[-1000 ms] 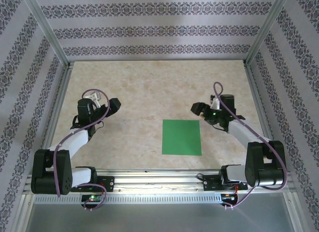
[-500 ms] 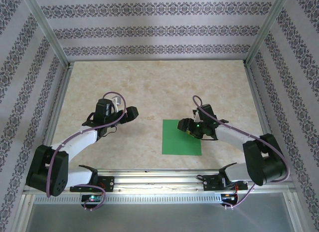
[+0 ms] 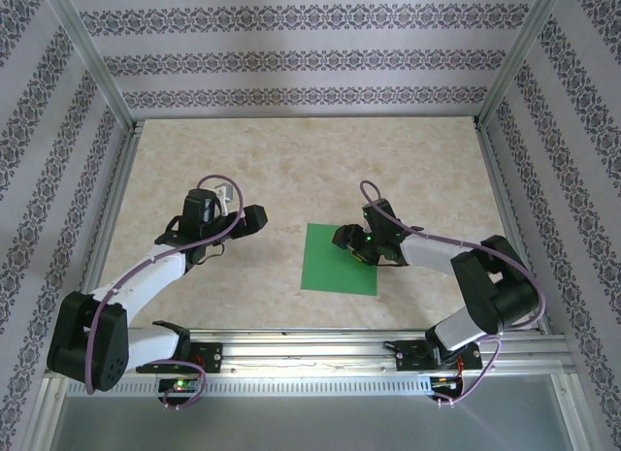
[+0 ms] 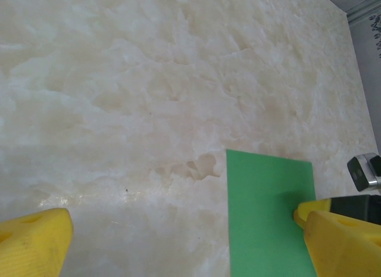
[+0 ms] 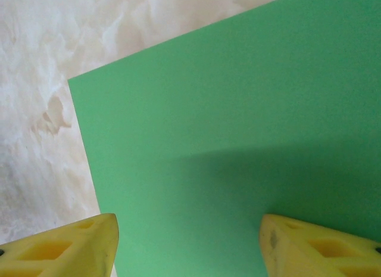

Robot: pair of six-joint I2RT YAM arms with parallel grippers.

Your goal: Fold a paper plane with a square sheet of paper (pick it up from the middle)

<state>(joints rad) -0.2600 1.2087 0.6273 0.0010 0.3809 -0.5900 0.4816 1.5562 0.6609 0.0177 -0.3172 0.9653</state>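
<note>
The square sheet of paper is bright green and lies flat and unfolded on the marble table, a little right of centre; a paper plane is out of view. My right gripper is low over the sheet's far right part. In the right wrist view this gripper is open, and its yellow fingers straddle bare green paper. My left gripper is open, left of the sheet and apart from it. The left wrist view has the sheet at lower right, between the left gripper's wide fingers.
The marble table is boxed in by aluminium posts and patterned walls. A metal rail runs along the near edge by the arm bases. Open tabletop lies beyond and to the left of the sheet.
My right gripper swung in from the right onto the sheet and its fingers narrowed. The sheet then slid left and turned slightly. The left gripper moved right toward the sheet.
</note>
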